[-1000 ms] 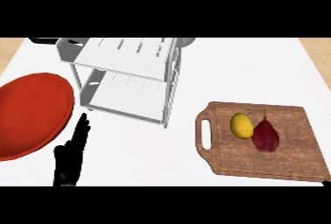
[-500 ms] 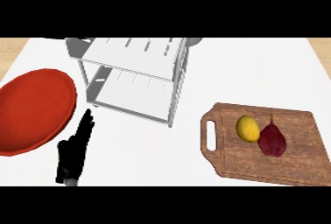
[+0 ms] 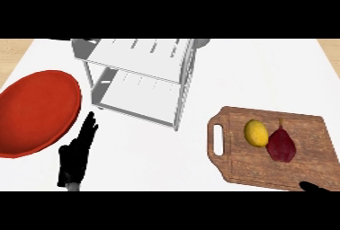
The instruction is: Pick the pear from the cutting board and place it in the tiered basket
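- Currently we locate the pear (image 3: pixel 281 144), dark red and teardrop-shaped, lying on the cutting board (image 3: pixel 262 170) at the right of the table (image 3: pixel 266 76), its narrow stem end pointing away from us.
- A yellow lemon (image 3: pixel 256 132) lies just beside the pear on its left; we cannot tell whether the two touch.
- We judge the pear to be light, rigid and smooth-skinned, with a rounded body that may roll; we recommend taking hold across the wide lower body, not the tapered neck.
- We advise closing from the pear's right and near sides, since the lemon crowds the left side.
- Our right hand (image 3: pixel 314 187) shows only as a dark tip at the lower edge, over the board's near right corner; we cannot tell how far open it is or whether it touches the board.
- Our left hand (image 3: pixel 76 157) rests at lower left, fingers straight and holding nothing, just beside the red plate (image 3: pixel 36 112).
- The tiered basket (image 3: pixel 143 76) stands at upper centre, white, with two shelves; its frame posts and rims are the edges to clear.
- Bare table lies between board and basket, giving what we judge to be open room for the carry; the board's handle slot faces that way.
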You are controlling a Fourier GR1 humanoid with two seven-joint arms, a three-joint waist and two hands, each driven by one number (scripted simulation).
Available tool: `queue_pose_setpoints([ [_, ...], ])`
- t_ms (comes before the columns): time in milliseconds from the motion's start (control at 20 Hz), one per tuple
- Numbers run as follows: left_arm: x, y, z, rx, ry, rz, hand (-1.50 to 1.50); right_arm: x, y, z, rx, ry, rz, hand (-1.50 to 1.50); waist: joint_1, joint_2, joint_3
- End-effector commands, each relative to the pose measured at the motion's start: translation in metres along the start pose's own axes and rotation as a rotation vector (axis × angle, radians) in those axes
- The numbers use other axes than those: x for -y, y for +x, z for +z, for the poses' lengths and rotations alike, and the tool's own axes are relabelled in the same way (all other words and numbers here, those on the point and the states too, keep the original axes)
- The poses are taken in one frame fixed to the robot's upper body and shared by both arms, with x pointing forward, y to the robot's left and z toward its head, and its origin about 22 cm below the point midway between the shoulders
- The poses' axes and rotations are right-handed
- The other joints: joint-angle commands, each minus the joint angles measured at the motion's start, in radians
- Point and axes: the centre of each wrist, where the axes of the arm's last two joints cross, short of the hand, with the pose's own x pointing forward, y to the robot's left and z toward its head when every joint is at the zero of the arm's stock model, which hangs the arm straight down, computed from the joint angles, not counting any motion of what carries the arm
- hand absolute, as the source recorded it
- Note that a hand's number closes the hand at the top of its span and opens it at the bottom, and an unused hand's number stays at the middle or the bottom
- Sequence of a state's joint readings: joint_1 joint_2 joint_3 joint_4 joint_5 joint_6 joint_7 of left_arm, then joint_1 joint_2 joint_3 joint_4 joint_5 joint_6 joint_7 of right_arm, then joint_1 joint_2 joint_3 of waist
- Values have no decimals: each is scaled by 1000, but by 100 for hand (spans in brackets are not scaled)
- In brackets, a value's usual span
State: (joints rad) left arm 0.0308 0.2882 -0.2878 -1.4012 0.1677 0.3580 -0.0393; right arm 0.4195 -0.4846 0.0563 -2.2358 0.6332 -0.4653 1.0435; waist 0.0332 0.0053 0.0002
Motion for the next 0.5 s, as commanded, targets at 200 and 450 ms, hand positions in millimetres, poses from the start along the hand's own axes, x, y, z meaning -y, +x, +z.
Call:
queue_pose_setpoints([
  [200,2,-12,2,-68,9,-6,0,-34,29,-8,-174,62,192,-150,-14,0,-2],
  [450,5,-6,3,-76,17,-6,0,-60,52,-15,-176,118,185,-150,-19,-3,-1],
])
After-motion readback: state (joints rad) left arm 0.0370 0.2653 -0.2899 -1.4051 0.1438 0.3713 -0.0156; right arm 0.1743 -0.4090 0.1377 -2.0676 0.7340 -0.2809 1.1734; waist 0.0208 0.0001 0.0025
